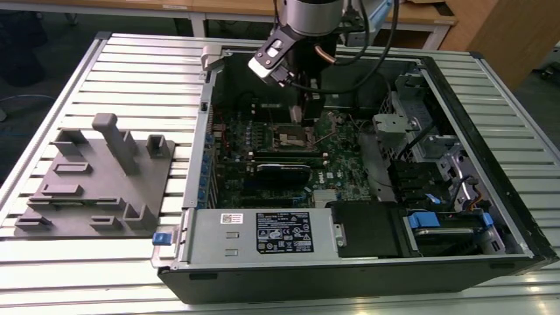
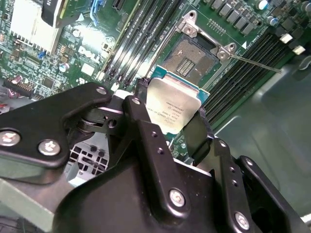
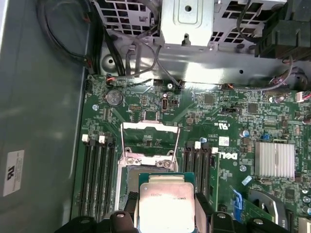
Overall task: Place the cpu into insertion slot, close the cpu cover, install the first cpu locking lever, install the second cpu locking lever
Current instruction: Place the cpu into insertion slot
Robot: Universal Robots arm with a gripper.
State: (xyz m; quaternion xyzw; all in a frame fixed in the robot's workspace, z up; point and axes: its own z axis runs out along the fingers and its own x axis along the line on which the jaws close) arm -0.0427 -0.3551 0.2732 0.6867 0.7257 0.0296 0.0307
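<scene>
The cpu (image 3: 166,206) has a dull, brushed silver metal top. The gripper (image 2: 171,116) is matt black, with shiny steel screws (image 2: 177,196). The board (image 3: 228,111) is glossy green; its heatsink (image 3: 275,160) is bright finned metal. The table (image 1: 131,59) is pale ribbed metal, the fixture (image 1: 96,190) matt grey plastic

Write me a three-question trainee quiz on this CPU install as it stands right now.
1. True or false: the cpu is seated in the insertion slot.
2. Pick one. The claw is: A) open and holding nothing; B) shut on the cpu; C) shut on a cable.
3. Fill the gap: the cpu cover is swung ____, leaving the slot uncovered.

Key: 1 false, the chip is held above the board, short of the bare slot; 2 B; 3 open.
</scene>
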